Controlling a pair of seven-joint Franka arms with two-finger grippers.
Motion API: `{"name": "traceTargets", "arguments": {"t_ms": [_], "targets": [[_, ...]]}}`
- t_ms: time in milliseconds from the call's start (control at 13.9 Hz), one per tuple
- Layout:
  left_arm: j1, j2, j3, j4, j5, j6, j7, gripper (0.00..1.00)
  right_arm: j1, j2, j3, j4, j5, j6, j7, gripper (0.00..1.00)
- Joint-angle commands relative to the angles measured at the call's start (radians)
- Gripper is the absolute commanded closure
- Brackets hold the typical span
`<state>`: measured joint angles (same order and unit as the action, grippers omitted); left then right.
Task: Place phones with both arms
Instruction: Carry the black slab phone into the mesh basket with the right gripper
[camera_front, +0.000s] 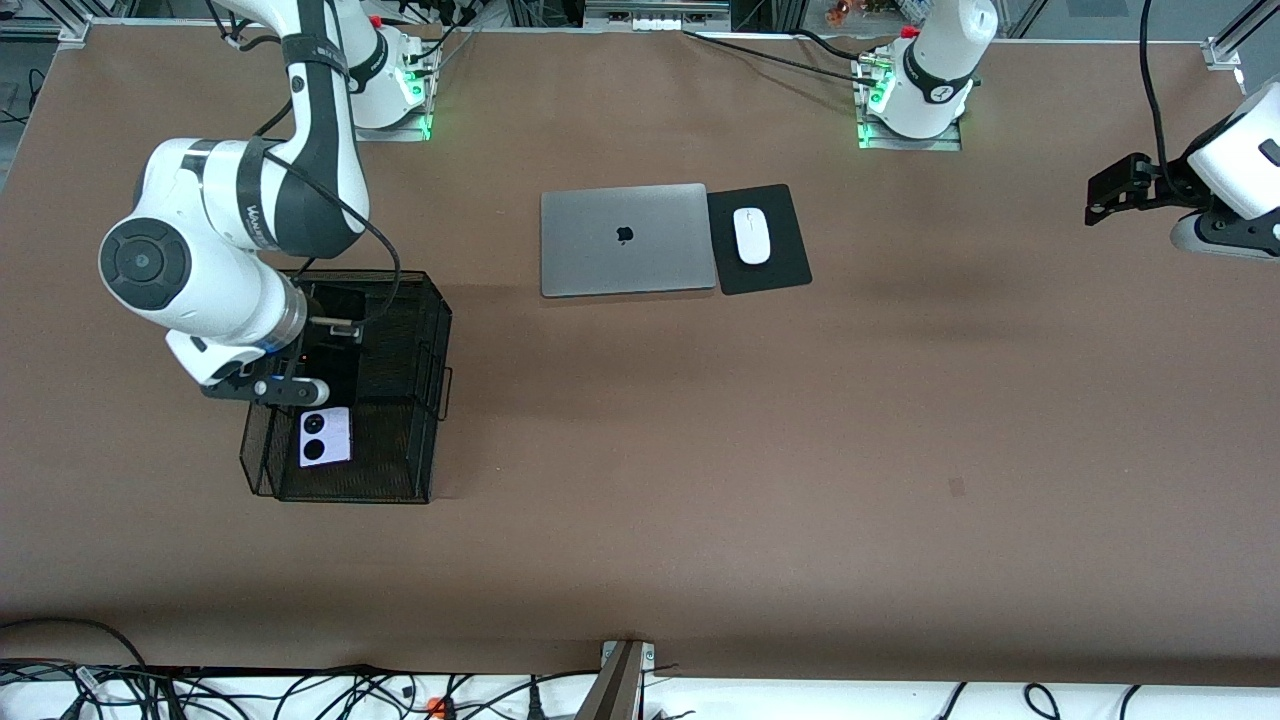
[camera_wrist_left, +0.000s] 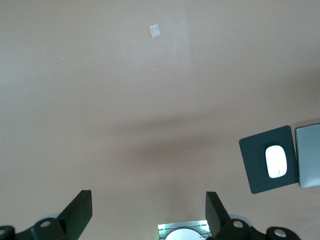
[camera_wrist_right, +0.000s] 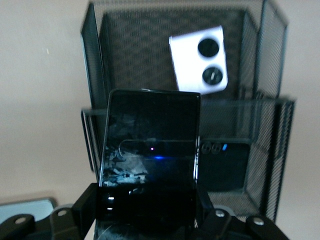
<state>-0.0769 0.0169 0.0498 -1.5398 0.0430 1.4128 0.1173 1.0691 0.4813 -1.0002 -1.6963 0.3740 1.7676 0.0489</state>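
My right gripper (camera_wrist_right: 147, 212) is shut on a long black slab phone (camera_wrist_right: 150, 150) and hangs over the black mesh basket (camera_front: 425, 340) at the right arm's end of the table. The right gripper (camera_front: 325, 338) is over the basket's middle. A lilac phone (camera_front: 325, 437) with two round black lenses lies in the basket's compartment nearer the front camera; the lilac phone (camera_wrist_right: 199, 60) shows past the held slab. Another dark phone (camera_wrist_right: 223, 165) lies in the farther compartment. My left gripper (camera_front: 1108, 196) waits open over bare table at the left arm's end, nothing between its fingers (camera_wrist_left: 80, 212).
A closed silver laptop (camera_front: 625, 240) lies mid-table toward the robots' bases, with a white mouse (camera_front: 752, 236) on a black pad (camera_front: 785, 268) beside it. The mouse (camera_wrist_left: 276, 161) and pad (camera_wrist_left: 257, 167) also show in the left wrist view. Cables run along the table's front edge.
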Motion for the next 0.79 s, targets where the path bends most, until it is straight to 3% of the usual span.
{"name": "traceTargets", "arguments": {"t_ms": [0,720], "targets": [[0.003,-0.017,-0.004,-0.003,-0.006,-0.017,0.004,0.00,0.090,-0.067,-0.034,-0.113,-0.015,0.013,0.054,0.89],[0.006,-0.014,-0.002,-0.003,0.001,-0.021,0.005,0.00,0.101,-0.026,-0.025,-0.183,-0.015,0.023,0.055,0.89]]}}
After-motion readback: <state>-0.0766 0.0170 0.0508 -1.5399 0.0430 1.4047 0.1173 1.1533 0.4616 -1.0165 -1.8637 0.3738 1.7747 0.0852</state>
